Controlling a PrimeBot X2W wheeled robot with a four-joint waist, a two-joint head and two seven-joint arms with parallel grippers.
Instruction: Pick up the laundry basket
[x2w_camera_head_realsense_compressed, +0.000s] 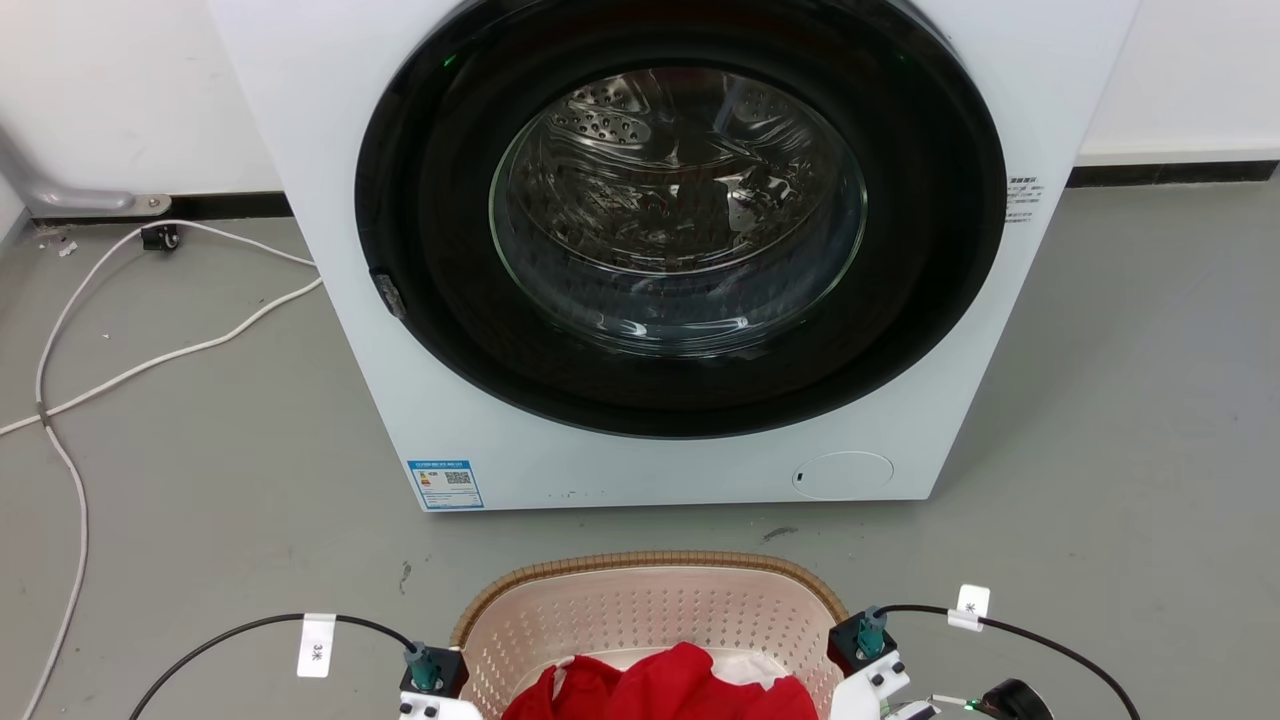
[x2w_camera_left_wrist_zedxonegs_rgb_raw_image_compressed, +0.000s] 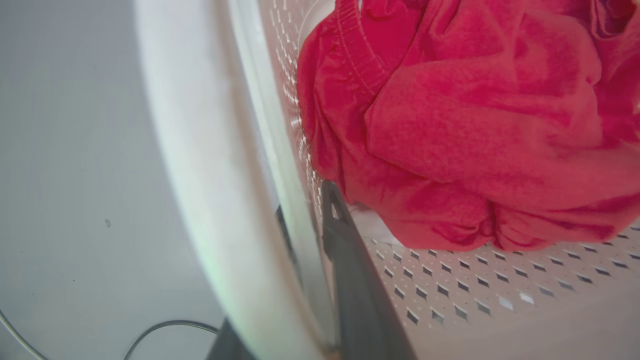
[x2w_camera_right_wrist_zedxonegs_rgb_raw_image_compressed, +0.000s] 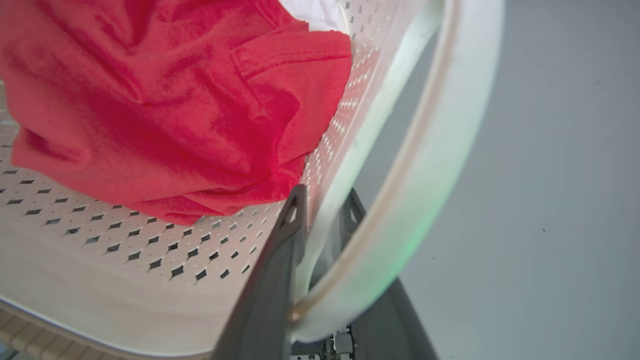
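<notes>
The laundry basket (x2w_camera_head_realsense_compressed: 650, 600) stands on the floor at the bottom of the head view, cream-pink and perforated with a brown woven rim, holding a red garment (x2w_camera_head_realsense_compressed: 665, 685). My two wrists flank it at its left (x2w_camera_head_realsense_compressed: 432, 680) and right (x2w_camera_head_realsense_compressed: 868, 645) sides. In the left wrist view, my left gripper (x2w_camera_left_wrist_zedxonegs_rgb_raw_image_compressed: 306, 202) straddles the basket wall (x2w_camera_left_wrist_zedxonegs_rgb_raw_image_compressed: 450, 295), one finger inside and one outside by the white handle (x2w_camera_left_wrist_zedxonegs_rgb_raw_image_compressed: 200, 175). My right gripper (x2w_camera_right_wrist_zedxonegs_rgb_raw_image_compressed: 325, 195) clamps the opposite wall (x2w_camera_right_wrist_zedxonegs_rgb_raw_image_compressed: 125, 240) the same way, beside its white handle (x2w_camera_right_wrist_zedxonegs_rgb_raw_image_compressed: 440, 165). Both look shut on the wall.
A white front-loading washing machine (x2w_camera_head_realsense_compressed: 350, 200) with its round door (x2w_camera_head_realsense_compressed: 680, 210) closed stands just beyond the basket. White cables (x2w_camera_head_realsense_compressed: 70, 370) trail over the grey floor at the left. Open floor lies to either side of the basket.
</notes>
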